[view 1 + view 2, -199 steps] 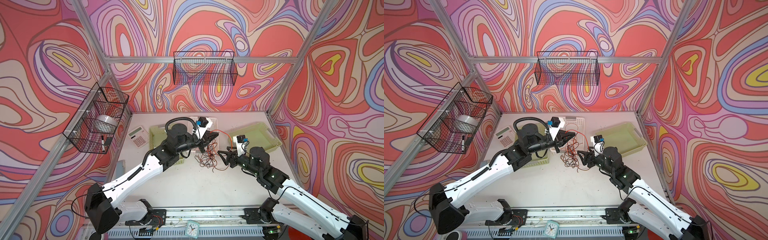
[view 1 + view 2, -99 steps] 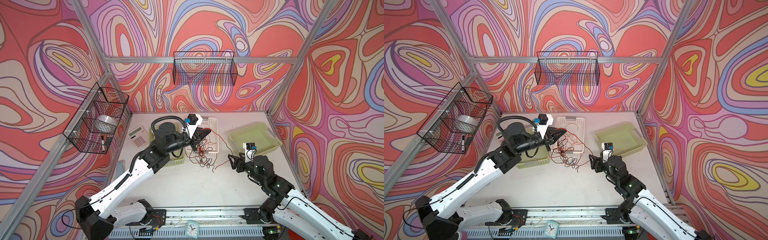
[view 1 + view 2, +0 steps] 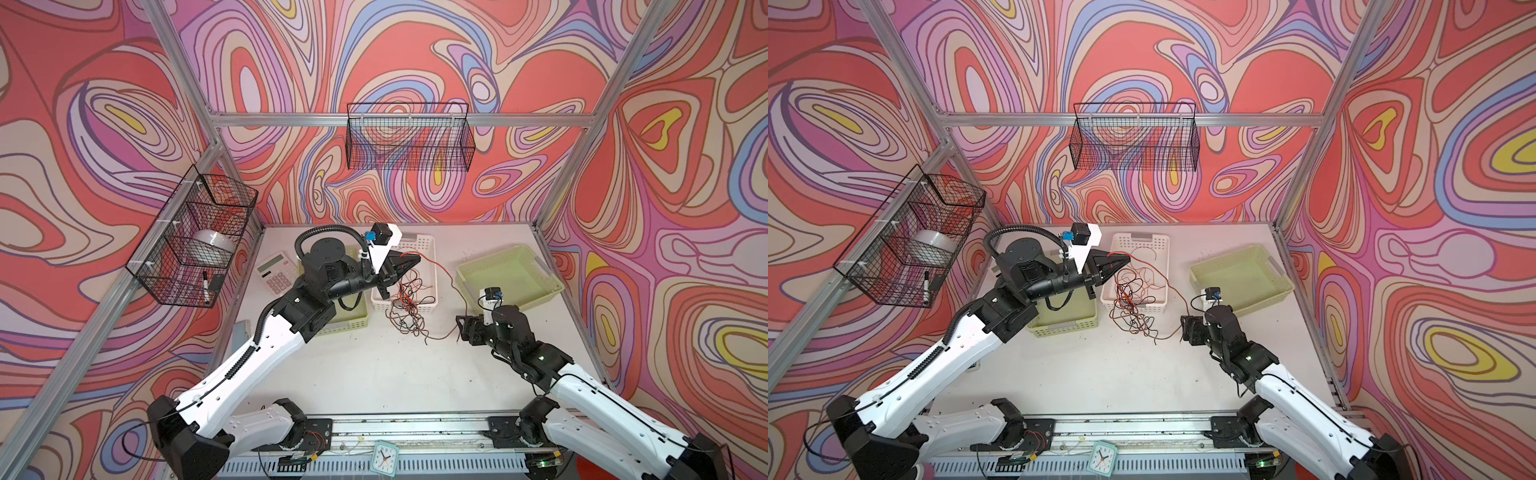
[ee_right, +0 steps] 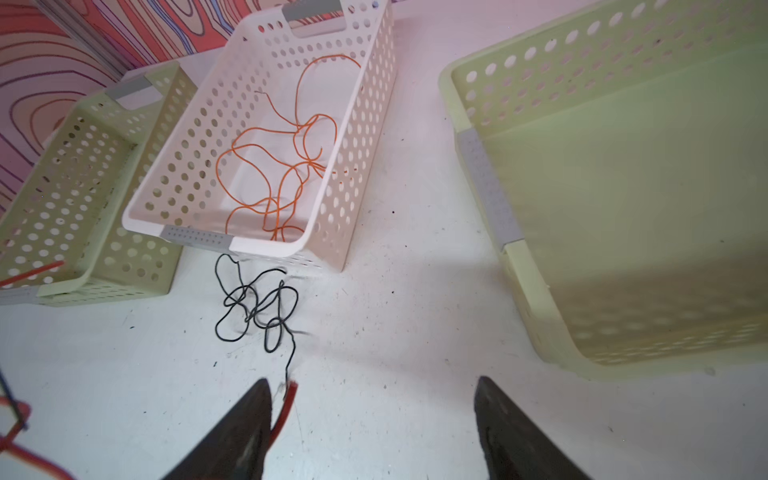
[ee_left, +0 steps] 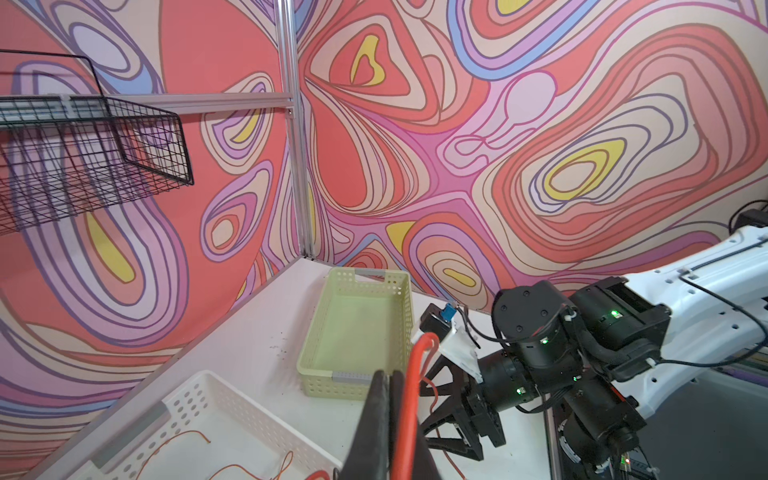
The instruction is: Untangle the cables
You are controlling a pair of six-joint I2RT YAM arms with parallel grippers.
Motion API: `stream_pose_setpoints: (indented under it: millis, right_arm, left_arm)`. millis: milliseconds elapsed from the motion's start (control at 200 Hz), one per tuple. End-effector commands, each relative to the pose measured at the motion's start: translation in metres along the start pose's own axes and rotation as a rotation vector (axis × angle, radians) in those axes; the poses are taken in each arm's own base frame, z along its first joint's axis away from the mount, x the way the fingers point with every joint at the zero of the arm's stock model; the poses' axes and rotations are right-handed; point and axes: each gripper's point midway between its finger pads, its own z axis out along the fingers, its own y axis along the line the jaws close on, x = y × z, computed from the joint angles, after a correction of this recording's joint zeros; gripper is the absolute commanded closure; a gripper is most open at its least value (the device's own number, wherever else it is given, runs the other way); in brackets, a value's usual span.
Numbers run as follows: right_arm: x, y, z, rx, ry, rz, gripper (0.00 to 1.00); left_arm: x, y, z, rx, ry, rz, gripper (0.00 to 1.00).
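I see L grip [image 5: 388,376] clenched on red cable [image 5: 409,395] | cables [image 3: 405,309] dangle from it | R grip [image 4: 372,382] released, jaws wide | calc [image 3: 276,272] keys unreadable

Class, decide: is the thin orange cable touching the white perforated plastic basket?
Touching. The right wrist view shows the orange cable lying looped on the floor of the white basket.

Left wrist view's edge cuts off the red cable [image 5: 409,395].
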Motion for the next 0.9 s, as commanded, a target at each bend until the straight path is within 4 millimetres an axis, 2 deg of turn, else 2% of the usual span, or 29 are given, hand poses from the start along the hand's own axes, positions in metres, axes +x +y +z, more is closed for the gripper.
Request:
stream_pose_setpoints:
  millis: [0, 100, 260, 381, 461, 531, 596, 696, 776, 896]
  right_arm:
    - [-0.005, 0.016, -0.012, -0.112, -0.046, -0.042, 0.21]
    - [-0.002, 0.024, -0.017, -0.156, -0.029, -0.070, 0.21]
    - [-0.002, 0.055, -0.023, -0.333, -0.012, -0.093, 0.21]
    - [0.007, 0.060, -0.020, -0.368, 0.020, -0.094, 0.20]
    - [0.013, 0.054, -0.019, -0.354, 0.015, -0.071, 0.20]
    - [0.021, 0.047, -0.016, -0.337, 0.014, -0.041, 0.21]
    - [0.028, 0.044, -0.014, -0.336, 0.015, -0.015, 0.21]
    - [0.029, 0.036, -0.014, -0.308, -0.013, -0.009, 0.22]
    - [0.022, 0.021, -0.016, -0.241, -0.093, 0.009, 0.21]
    - [0.000, -0.006, -0.029, -0.111, -0.253, 0.056, 0.19]
  left_arm:
    - [-0.032, -0.001, -0.018, -0.014, -0.051, 0.077, 1.00]
    - [-0.038, 0.015, -0.026, -0.055, -0.062, 0.067, 1.00]
    - [-0.030, 0.038, -0.021, -0.084, -0.028, 0.026, 1.00]
    - [-0.029, 0.057, -0.019, -0.118, -0.031, -0.004, 1.00]
    - [-0.033, 0.065, -0.021, -0.137, -0.024, 0.019, 1.00]
    - [-0.042, 0.075, -0.031, -0.169, -0.015, 0.045, 1.00]
    - [-0.048, 0.074, -0.031, -0.134, -0.026, 0.042, 1.00]
    - [-0.044, 0.070, -0.024, -0.070, 0.002, 0.018, 1.00]
    - [-0.039, 0.066, -0.022, -0.036, 0.006, 0.016, 1.00]
    - [-0.030, 0.054, -0.020, 0.048, 0.009, -0.003, 1.00]
